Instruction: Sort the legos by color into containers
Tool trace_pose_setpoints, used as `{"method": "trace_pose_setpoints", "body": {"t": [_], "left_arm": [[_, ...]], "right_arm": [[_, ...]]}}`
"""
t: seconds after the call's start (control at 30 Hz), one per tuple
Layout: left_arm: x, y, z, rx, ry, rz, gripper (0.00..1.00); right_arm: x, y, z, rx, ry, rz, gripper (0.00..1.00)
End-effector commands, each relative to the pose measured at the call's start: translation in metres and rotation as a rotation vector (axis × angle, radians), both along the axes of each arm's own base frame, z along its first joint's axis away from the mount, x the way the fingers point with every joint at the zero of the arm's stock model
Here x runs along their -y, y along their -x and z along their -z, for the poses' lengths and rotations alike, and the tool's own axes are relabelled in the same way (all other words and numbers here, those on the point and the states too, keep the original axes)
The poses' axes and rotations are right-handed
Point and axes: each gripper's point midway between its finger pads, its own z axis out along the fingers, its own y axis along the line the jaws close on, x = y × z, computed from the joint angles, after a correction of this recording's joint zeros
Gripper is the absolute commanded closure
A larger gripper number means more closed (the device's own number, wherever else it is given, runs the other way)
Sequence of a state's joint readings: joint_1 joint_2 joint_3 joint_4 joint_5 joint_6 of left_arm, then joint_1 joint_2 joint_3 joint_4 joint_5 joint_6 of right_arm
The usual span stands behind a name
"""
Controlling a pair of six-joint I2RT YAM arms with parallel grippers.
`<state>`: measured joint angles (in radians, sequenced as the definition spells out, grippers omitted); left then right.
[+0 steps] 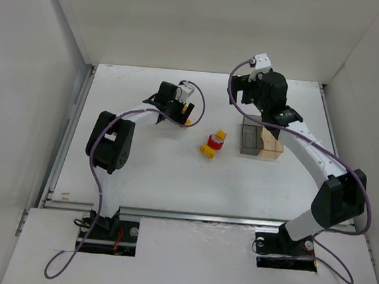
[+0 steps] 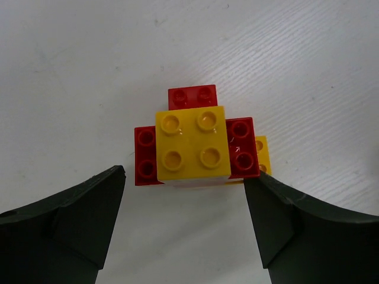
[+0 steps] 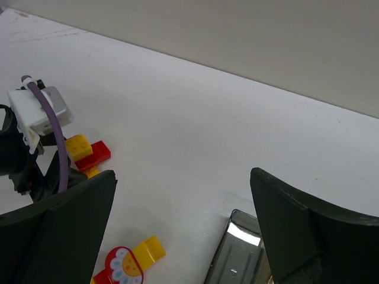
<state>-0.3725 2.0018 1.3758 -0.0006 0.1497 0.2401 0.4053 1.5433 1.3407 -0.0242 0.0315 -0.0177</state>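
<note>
Hovering spread wide, the left pincer (image 2: 185, 177) brackets a yellow brick (image 2: 191, 144): likely light, stiff, slick; pinch across its flat sides.

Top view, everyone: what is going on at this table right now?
Two robot arms are working with toy bricks. The left gripper hangs open over a stack of red and yellow bricks, not yet gripping. The right gripper hangs open over the grey box, which adjoins a tan box. More bricks lie between stack and boxes.
</note>
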Motion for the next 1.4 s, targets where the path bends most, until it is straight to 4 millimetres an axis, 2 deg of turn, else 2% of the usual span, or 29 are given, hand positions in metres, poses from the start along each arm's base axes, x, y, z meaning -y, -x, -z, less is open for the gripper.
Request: {"method": "trace_pose_setpoints", "body": {"t": [0.0, 0.2, 0.27, 0.33, 0.37, 0.4, 0.47, 0.53, 0.57, 0.6, 0.73, 0.83, 0.87, 0.9, 1.03, 1.07, 1.1, 1.2, 1.23, 1.27, 1.3, 1.37], "left_arm": [[0.012, -0.014, -0.027, 0.063, 0.044, -0.006, 0.22], [0.012, -0.027, -0.021, 0.052, 0.034, -0.044, 0.31], [0.011, -0.025, -0.016, 0.030, 0.025, -0.044, 0.34], [0.012, -0.027, -0.020, 0.038, 0.028, -0.044, 0.42], [0.011, -0.025, -0.013, 0.018, 0.020, -0.044, 0.45], [0.012, -0.027, -0.016, 0.027, 0.023, -0.044, 0.51], [0.012, -0.027, -0.013, 0.016, 0.019, -0.044, 0.71], [0.012, -0.028, -0.010, 0.007, 0.015, -0.044, 0.82], [0.012, -0.026, -0.009, -0.003, 0.011, -0.045, 0.97], [0.012, -0.026, -0.009, -0.003, 0.011, -0.045, 1.00], [0.021, -0.017, -0.006, -0.033, 0.030, -0.005, 1.00], [0.026, -0.013, -0.027, -0.006, 0.046, 0.051, 1.00], [0.032, -0.010, -0.046, 0.024, 0.071, 0.091, 1.00], [0.033, -0.007, -0.053, 0.037, 0.074, 0.121, 1.00], [0.037, 0.018, -0.085, 0.084, 0.069, 0.274, 1.00], [0.037, 0.025, -0.086, 0.079, 0.068, 0.302, 1.00], [0.041, 0.033, -0.100, 0.095, 0.088, 0.349, 1.00], [0.044, 0.057, -0.102, 0.069, 0.093, 0.459, 1.00], [0.043, 0.058, -0.106, 0.078, 0.094, 0.460, 1.00], [0.042, 0.063, -0.103, 0.058, 0.097, 0.453, 1.00], [0.041, 0.066, -0.098, 0.046, 0.095, 0.453, 1.00], [0.038, 0.060, -0.090, 0.033, 0.062, 0.411, 1.00]], "right_arm": [[-0.002, -0.007, -0.033, 0.068, -0.041, 0.017, 0.00], [-0.010, -0.014, -0.024, 0.047, -0.029, -0.014, 0.00], [-0.011, -0.016, -0.020, 0.036, -0.024, -0.014, 0.00], [-0.009, -0.016, -0.022, 0.037, -0.022, -0.004, 0.00], [-0.007, -0.017, -0.022, 0.041, -0.012, 0.003, 0.00], [-0.007, -0.017, -0.022, 0.041, -0.012, 0.003, 0.00], [-0.007, -0.017, -0.022, 0.044, -0.004, 0.001, 0.00], [-0.005, -0.017, -0.020, 0.037, 0.002, 0.010, 0.00], [-0.005, -0.017, -0.020, 0.037, 0.002, 0.010, 0.00], [-0.005, -0.017, -0.020, 0.037, 0.002, 0.010, 0.00], [-0.003, -0.012, -0.024, 0.034, 0.003, 0.010, 0.00], [-0.005, -0.003, -0.023, 0.010, 0.006, -0.020, 0.00], [-0.007, -0.002, -0.025, 0.005, -0.004, -0.028, 0.00], [-0.010, 0.004, -0.029, 0.005, -0.011, -0.058, 0.00], [-0.009, 0.013, -0.030, -0.037, -0.057, -0.081, 0.00], [-0.010, 0.018, -0.034, -0.040, -0.070, -0.092, 0.00], [-0.009, 0.021, -0.033, -0.051, -0.066, -0.092, 0.00], [-0.016, 0.035, -0.026, -0.108, -0.076, -0.151, 0.00], [-0.018, 0.040, -0.032, -0.098, -0.085, -0.175, 0.00], [-0.018, 0.046, -0.019, -0.125, -0.080, -0.184, 0.00], [-0.017, 0.050, -0.024, -0.112, -0.096, -0.182, 0.00], [-0.016, 0.053, -0.016, -0.128, -0.100, -0.179, 0.00]]}}
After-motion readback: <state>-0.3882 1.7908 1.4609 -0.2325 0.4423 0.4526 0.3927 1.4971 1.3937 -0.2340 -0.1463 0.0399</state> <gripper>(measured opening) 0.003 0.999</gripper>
